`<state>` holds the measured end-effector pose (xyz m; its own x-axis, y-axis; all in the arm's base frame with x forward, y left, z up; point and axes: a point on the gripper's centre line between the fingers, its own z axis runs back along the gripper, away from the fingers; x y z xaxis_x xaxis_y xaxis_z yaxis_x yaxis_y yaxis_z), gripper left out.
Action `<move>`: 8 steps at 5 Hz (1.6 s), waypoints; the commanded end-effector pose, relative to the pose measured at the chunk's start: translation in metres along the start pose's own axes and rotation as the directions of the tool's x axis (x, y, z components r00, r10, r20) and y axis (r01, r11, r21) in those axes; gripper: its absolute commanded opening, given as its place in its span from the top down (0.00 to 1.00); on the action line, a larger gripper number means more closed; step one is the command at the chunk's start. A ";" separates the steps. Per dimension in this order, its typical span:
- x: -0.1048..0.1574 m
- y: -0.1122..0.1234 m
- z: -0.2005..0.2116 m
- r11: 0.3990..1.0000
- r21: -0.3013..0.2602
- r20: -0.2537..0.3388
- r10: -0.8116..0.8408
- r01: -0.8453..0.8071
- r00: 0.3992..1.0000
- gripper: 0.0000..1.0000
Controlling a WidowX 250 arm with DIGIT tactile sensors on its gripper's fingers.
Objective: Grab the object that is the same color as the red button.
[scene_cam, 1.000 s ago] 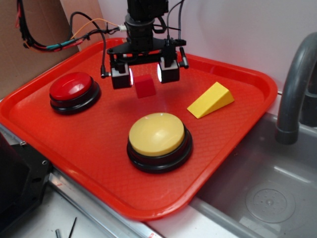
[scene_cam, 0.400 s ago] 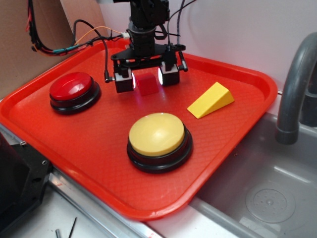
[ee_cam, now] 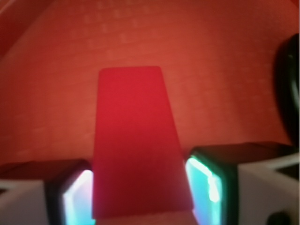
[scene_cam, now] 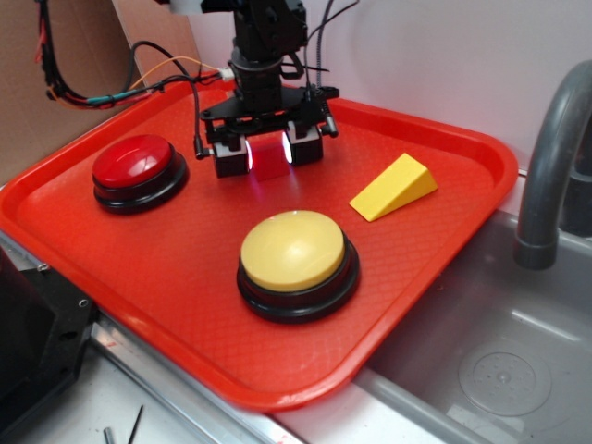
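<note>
Since a second ago your end effector (scene_cam: 269,154) dropped and narrowed around the block (scene_cam: 270,157); its pads looked just touching. Squeeze evenly, then lift straight.

A plain white wall (scene_cam: 444,65) runs behind the scene, lit evenly and carrying a faint pink tint near its lower edge. At the upper left a brown cardboard sheet (scene_cam: 55,120) leans upright. On the right a grey metal sink (scene_cam: 499,370) sits low, with a round drain mark in its basin, and a thick grey faucet pipe (scene_cam: 550,166) curves up over it. A pale desk (scene_cam: 83,407) edge shows at the bottom left.
</note>
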<state>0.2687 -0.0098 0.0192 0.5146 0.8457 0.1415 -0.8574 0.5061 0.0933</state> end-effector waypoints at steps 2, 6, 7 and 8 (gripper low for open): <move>0.000 0.007 0.040 0.971 -0.028 -0.015 -0.237 0.236 0.972 1.00; 0.034 0.032 0.171 0.790 -0.309 -0.074 -0.576 0.530 0.814 1.00; 0.032 0.053 0.188 0.776 -0.338 -0.024 -0.573 0.532 0.819 1.00; 0.020 0.073 0.192 0.760 -0.379 0.041 -0.557 0.529 0.830 1.00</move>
<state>0.2173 -0.0056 0.2123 0.9113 0.4066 0.0644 -0.3857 0.8981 -0.2113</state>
